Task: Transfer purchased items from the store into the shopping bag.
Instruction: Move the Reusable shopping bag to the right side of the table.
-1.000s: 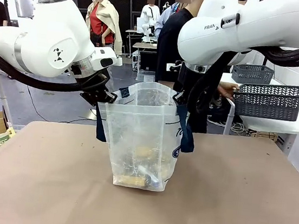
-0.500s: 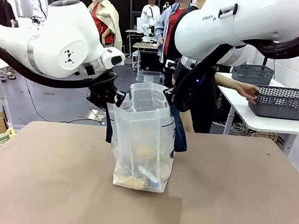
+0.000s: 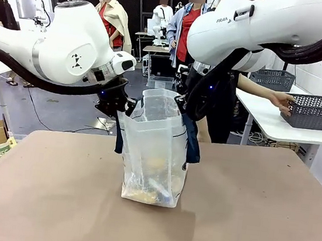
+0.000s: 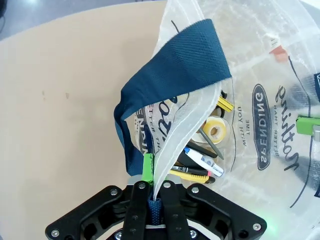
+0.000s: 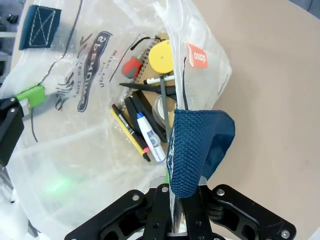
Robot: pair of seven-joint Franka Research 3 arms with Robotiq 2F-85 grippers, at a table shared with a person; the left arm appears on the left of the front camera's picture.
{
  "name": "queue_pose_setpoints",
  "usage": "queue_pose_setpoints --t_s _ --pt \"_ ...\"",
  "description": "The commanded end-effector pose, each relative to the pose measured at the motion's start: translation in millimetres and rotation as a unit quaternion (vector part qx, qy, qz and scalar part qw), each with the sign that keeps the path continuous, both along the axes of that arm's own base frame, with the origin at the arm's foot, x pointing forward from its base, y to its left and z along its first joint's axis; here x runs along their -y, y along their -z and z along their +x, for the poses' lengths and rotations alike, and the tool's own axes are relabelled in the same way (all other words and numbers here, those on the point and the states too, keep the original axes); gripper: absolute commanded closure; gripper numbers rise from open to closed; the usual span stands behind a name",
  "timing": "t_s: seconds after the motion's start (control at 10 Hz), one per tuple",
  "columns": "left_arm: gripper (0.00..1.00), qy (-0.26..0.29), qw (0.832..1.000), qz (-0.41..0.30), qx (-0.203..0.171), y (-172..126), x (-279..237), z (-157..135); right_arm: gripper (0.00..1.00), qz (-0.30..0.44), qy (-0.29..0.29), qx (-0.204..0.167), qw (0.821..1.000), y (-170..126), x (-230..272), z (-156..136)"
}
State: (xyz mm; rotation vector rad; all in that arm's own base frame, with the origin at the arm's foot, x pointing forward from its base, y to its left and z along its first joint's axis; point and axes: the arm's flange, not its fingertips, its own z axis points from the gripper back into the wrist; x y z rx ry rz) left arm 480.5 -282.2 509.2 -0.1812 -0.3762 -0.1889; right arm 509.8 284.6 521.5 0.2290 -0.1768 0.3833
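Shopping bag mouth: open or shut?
Open. The left gripper and right gripper pinch opposite rim edges, spreading the shopping bag upright on the table; purchased items lie visible at its bottom.

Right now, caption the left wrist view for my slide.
Left end effector pinching the bag rim, items visible inside.

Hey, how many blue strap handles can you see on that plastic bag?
2. The left-side handle is pinched in the shut left gripper; the right-side handle is pinched in the shut right gripper. Each loops down outside the shopping bag.
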Motion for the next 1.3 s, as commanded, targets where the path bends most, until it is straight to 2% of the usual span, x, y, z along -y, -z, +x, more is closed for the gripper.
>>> queue_pose_setpoints --t_s 0.0,0.4,0.7,0.8,0.9,1.0,1.2 --pt "1.0 0.015 1.0 0.013 -0.003 0 16 13 1.0 0.002 0.008 -0.009 1.0 3 -17 9" --pt "1.0 0.052 0.998 0.019 0.006 -5 33 24 1.0 0.002 0.015 0.007 1.0 6 -39 26" --pt "1.0 0.058 0.998 0.0 0.002 -5 37 27 1.0 0.006 0.028 -0.006 1.0 14 -47 35" --pt "1.0 0.078 0.997 -0.001 0.002 -7 34 19 1.0 0.006 0.037 -0.005 0.999 13 -44 32" --pt "1.0 0.048 0.999 0.004 0.002 -3 35 22 1.0 0.009 0.009 -0.01 1.0 14 -40 29" --pt "1.0 0.048 0.999 0.004 0.002 -3 35 22 1.0 0.009 0.009 -0.01 1.0 14 -40 29" --pt "1.0 0.075 0.997 -0.007 -0.001 -3 45 18 1.0 0.018 0.031 -0.013 0.999 16 -46 33"
